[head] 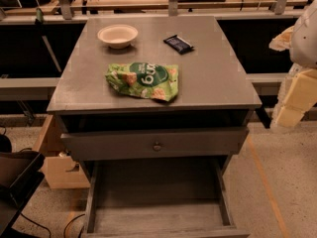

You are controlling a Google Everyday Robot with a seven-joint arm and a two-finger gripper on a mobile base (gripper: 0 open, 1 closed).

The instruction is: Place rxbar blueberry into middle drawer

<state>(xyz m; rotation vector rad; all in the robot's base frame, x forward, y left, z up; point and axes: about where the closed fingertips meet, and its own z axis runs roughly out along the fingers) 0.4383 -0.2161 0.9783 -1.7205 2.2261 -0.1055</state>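
Note:
The rxbar blueberry (179, 43) is a small dark bar. It lies flat on the grey cabinet top (213, 78), at the back right, next to nothing else. The middle drawer (157, 202) is pulled out below the cabinet front, and its plank floor holds nothing. My gripper (287, 110) hangs at the right edge of the view, beside the cabinet's right front corner. It is well to the right of the bar and nearer the camera than it, and holds nothing that I can see.
A large green chip bag (143, 80) lies in the middle front of the top. A white bowl (118, 35) stands at the back left. A drawer front with a round knob (157, 146) sits above the open drawer. A dark bin (17, 175) stands at the lower left.

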